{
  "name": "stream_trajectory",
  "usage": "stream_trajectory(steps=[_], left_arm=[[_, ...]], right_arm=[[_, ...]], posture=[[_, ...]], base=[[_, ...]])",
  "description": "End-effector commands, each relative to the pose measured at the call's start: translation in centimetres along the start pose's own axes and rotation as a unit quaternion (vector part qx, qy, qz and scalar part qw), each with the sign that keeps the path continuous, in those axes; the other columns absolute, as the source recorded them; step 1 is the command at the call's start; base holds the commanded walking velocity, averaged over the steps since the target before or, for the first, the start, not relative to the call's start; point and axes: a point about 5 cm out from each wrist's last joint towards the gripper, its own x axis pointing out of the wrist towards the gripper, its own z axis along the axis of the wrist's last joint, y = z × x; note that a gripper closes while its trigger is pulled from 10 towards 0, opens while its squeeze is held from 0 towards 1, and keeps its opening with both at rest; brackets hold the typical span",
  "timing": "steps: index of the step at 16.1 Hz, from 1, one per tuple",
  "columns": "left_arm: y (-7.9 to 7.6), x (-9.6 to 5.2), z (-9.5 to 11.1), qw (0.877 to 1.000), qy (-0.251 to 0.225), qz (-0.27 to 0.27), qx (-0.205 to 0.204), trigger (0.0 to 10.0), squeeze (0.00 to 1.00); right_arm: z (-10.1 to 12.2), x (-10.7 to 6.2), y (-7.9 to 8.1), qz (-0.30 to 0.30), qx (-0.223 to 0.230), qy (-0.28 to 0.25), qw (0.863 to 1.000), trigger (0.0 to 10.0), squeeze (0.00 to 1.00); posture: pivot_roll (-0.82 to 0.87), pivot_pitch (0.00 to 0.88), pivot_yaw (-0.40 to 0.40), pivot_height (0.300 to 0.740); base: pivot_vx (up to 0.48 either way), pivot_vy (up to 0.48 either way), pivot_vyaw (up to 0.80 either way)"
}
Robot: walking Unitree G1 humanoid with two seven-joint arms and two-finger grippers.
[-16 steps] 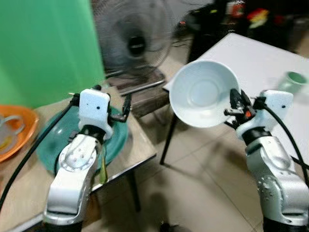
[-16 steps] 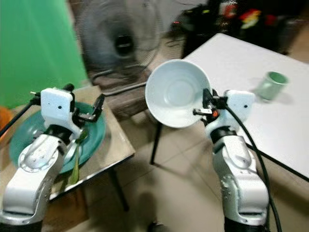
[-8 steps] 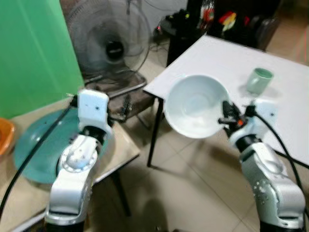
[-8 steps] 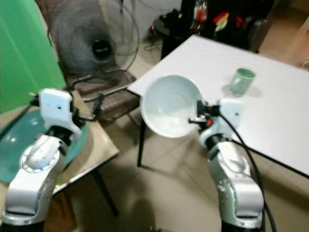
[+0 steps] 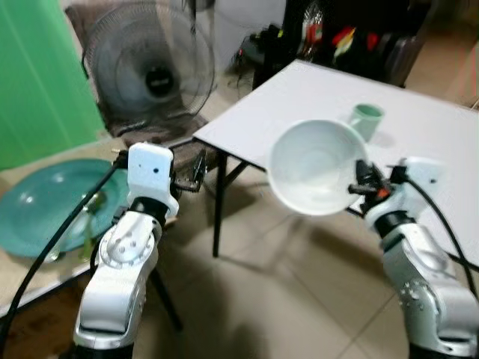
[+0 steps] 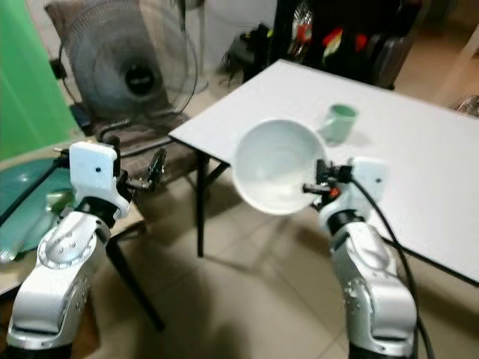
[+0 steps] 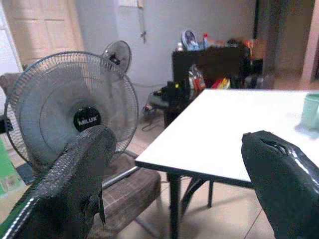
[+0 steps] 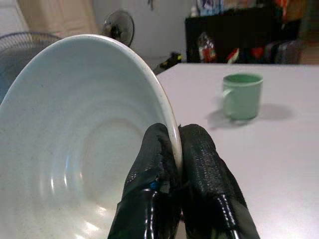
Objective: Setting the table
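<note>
The white table (image 5: 419,127) stretches ahead and to the robot's right, its near corner (image 5: 196,137) jutting toward the fan (image 5: 146,67) and the chair (image 5: 161,138) under it. What counts for the coming move is that the table top lies ahead of and below the right gripper (image 5: 361,180): the white bowl (image 5: 314,166) hangs in the air over the table's near edge, partway along from that corner, tipped steeply so its open face turns toward the head camera and not upward. Judged from this, setting it down calls for carrying it further in over the table, levelling it and lowering it. The right arm is plainly the nearer one; the left is well apart, over by the low side table (image 5: 45,269), on which a large green plate (image 5: 45,213) lies.

A green cup (image 5: 366,120) stands upright further in on the white table, beyond the bowl.

The right gripper's fingers (image 8: 204,159) are pressed together on the bowl's rim, one inside, one outside. The left gripper (image 7: 174,169) holds nothing, its fingers (image 7: 75,174) spread wide
</note>
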Motion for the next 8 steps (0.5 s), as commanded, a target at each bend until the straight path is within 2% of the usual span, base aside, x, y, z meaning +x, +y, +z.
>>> stream_trajectory(steps=[1, 3, 8], left_arm=[[0.66, 0.13, 0.02, 1.000, 0.002, 0.015, 0.002, 10.0, 0.00], [0.59, 0.19, -0.32, 1.000, 0.013, 0.007, -0.001, 10.0, 0.00], [0.83, 0.31, -0.38, 1.000, 0.017, 0.010, -0.003, 10.0, 0.00]], right_arm=[[0.41, 0.12, 0.80, 0.014, 0.004, -0.007, 1.000, 10.0, 0.00], [0.37, 0.19, 0.86, 0.013, 0.004, -0.004, 1.000, 10.0, 0.00], [0.46, 0.48, 0.95, 0.010, 0.009, -0.002, 1.000, 10.0, 0.00]], posture=[[-0.08, 0.000, -0.011, 0.740], [-0.08, 0.000, -0.009, 0.740], [-0.08, 0.000, -0.009, 0.740]], base=[[0.000, 0.000, 0.00], [0.000, 0.000, -0.59], [0.314, 0.000, -0.80]])
